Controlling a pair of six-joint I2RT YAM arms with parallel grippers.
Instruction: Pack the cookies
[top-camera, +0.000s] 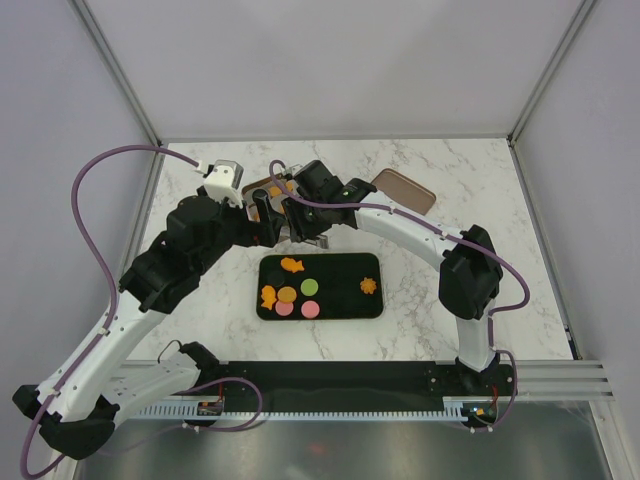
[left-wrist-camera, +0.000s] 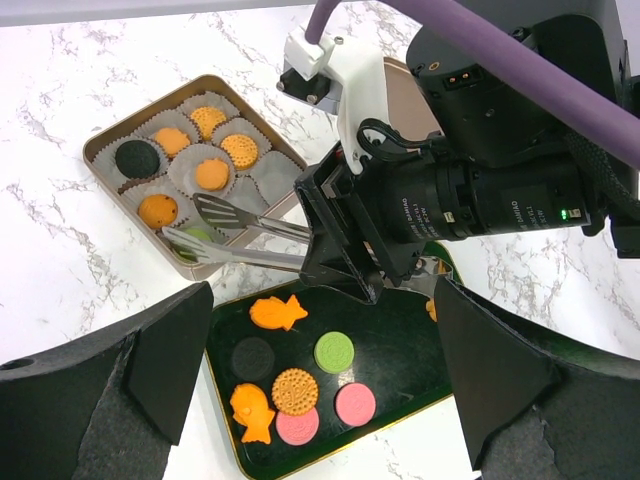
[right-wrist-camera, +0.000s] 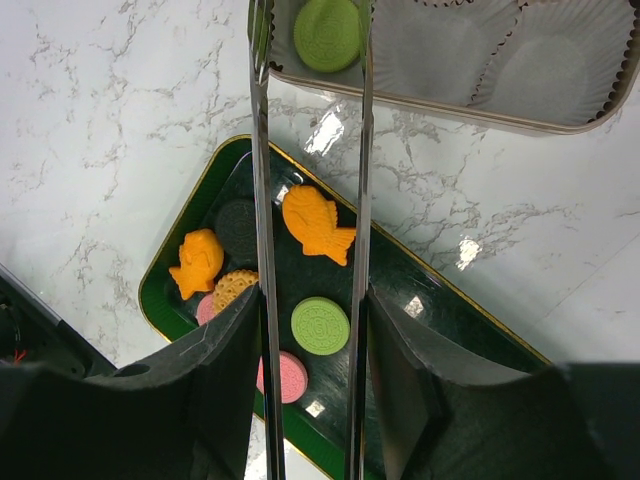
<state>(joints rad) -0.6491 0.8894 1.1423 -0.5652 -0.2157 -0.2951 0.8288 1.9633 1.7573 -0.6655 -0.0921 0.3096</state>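
**Packing scene, overhead and both wrist views.** The white, grey-veined marble surface (top-camera: 480, 180) carries a rounded-rectangular tray (top-camera: 340, 300), glossy dark green with a thin gold rim, at its middle toward the near edge. Loose cookies (left-wrist-camera: 295, 390) rest on the tray's left half: flat embossed discs in green, black, pink and biscuit-tan, plus two orange fish shapes. One orange flower shape sits apart toward the tray's right end. Behind the tray, toward the far edge, stands a shallow metal tin (left-wrist-camera: 100, 165) lined with pleated pale paper cups (right-wrist-camera: 440, 45); several cups hold a single black, orange or yellow disc. A flat brown lid (top-camera: 404, 190) lies toward the far right corner. The right claw (right-wrist-camera: 313, 295) is clenched on polished steel tongs (right-wrist-camera: 262, 200). Their slotted tips reach over the tin's corner nearest the tray, with a green cookie (right-wrist-camera: 327, 35) between them; whether they pinch it cannot be told. The left claw (left-wrist-camera: 322, 290) is released, its matte black fingers spread wide high up by the tin, grasping nothing.
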